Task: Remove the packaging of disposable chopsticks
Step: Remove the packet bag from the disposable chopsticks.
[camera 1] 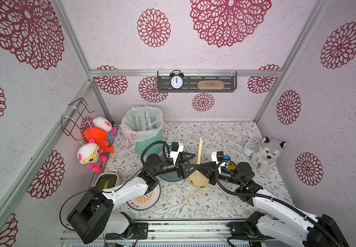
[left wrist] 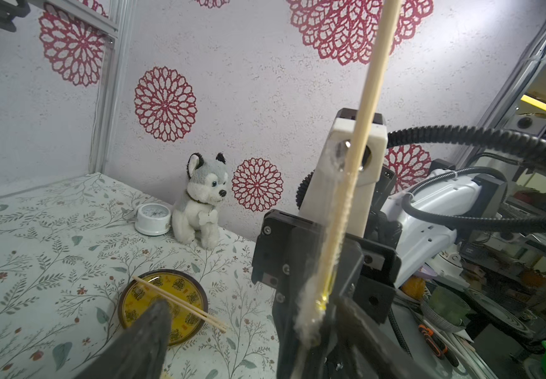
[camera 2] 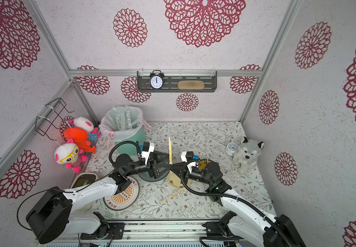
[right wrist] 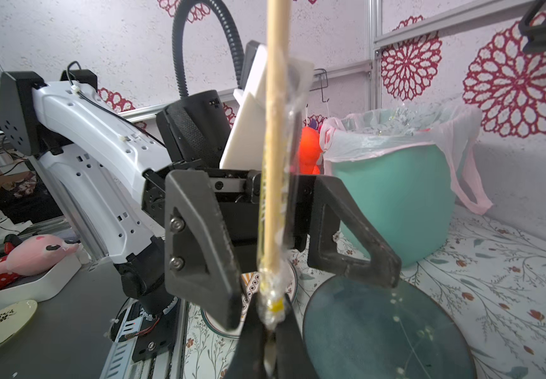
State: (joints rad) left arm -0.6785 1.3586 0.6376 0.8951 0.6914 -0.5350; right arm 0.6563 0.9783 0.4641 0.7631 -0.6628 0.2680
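Observation:
A pair of disposable chopsticks (camera 1: pixel 199 150) (right wrist: pixel 276 131) stands upright over the middle of the table. Its clear crinkly packaging (right wrist: pixel 289 183) (left wrist: pixel 311 305) is bunched round the lower half, and the upper half is bare wood. My right gripper (right wrist: pixel 270 328) (camera 1: pixel 198 167) is shut on the wrapped bottom end. My left gripper (left wrist: pixel 255 344) (right wrist: pixel 304 295) is open, its fingers (right wrist: pixel 199 236) standing either side of the sticks without touching them. Bare chopsticks lie on a yellow dish (left wrist: pixel 179 303), on a beige plate (camera 1: pixel 202 181) and on the table (camera 1: pixel 194 195). Empty sleeves (camera 1: pixel 142 119) fill the bin.
A teal bin with a pink liner (camera 1: pixel 149 139) stands at the back left. A dark blue plate (right wrist: pixel 386 328) lies under the grippers, an orange-patterned plate (camera 1: pixel 145 198) near the left arm. A plush husky (camera 1: pixel 266 155) and a small white clock (camera 1: pixel 250 148) sit at the right.

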